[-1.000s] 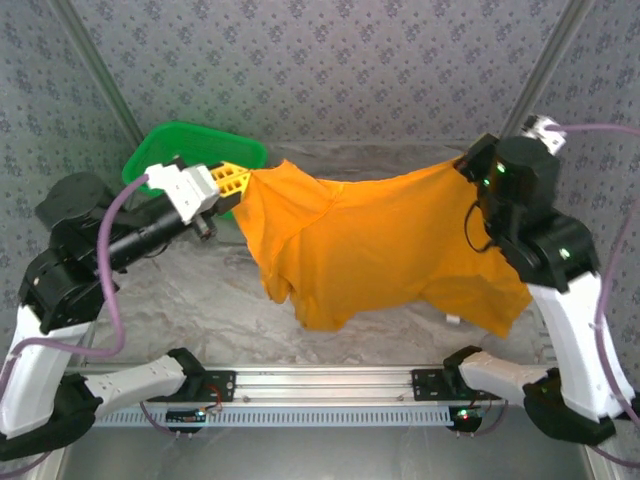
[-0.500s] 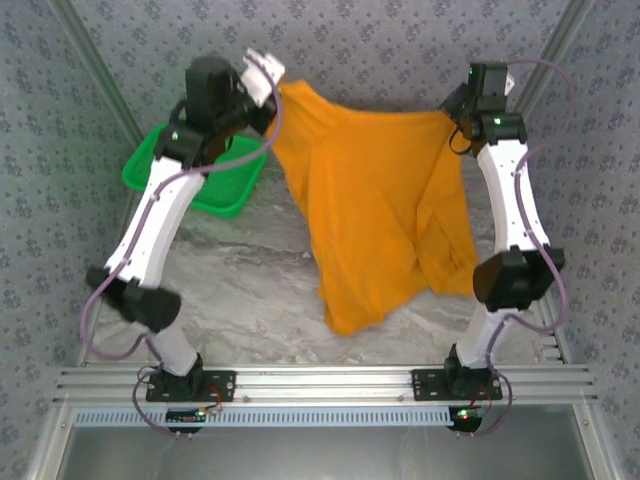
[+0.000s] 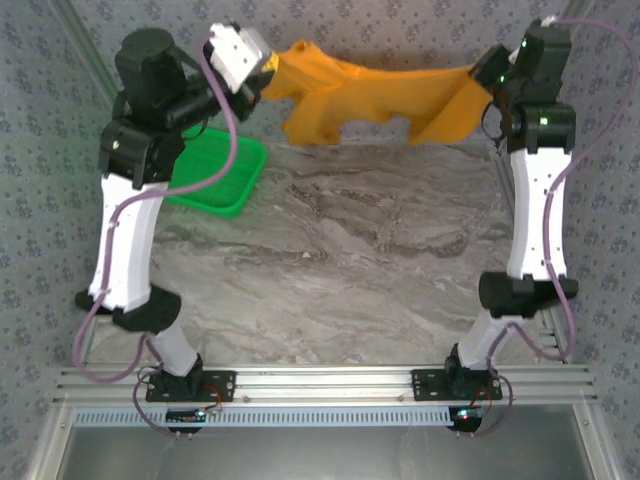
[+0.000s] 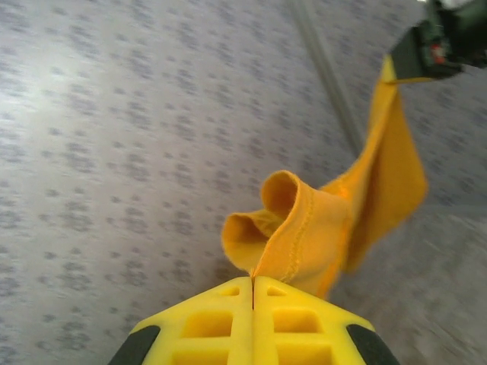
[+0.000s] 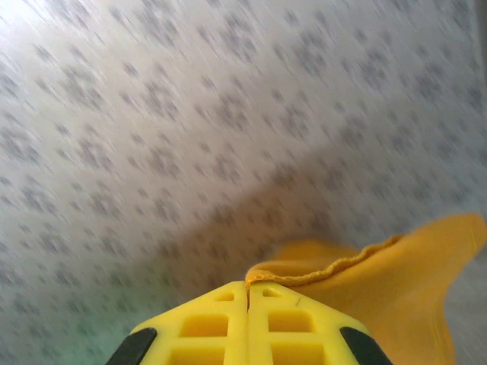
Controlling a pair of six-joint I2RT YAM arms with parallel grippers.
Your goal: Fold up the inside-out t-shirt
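Both arms raised high. The left gripper (image 4: 253,283) is pressed together, pinching a seamed edge of the inside-out t-shirt (image 3: 370,95). The right gripper (image 5: 247,287) is likewise clamped on a hem. Shirt strung between them, sagging just below, off the table (image 3: 350,240).

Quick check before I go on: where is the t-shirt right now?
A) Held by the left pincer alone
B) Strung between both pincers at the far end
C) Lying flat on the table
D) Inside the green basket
B: the t-shirt hangs stretched between the left pincer and the right pincer, each shut on an edge of the cloth.
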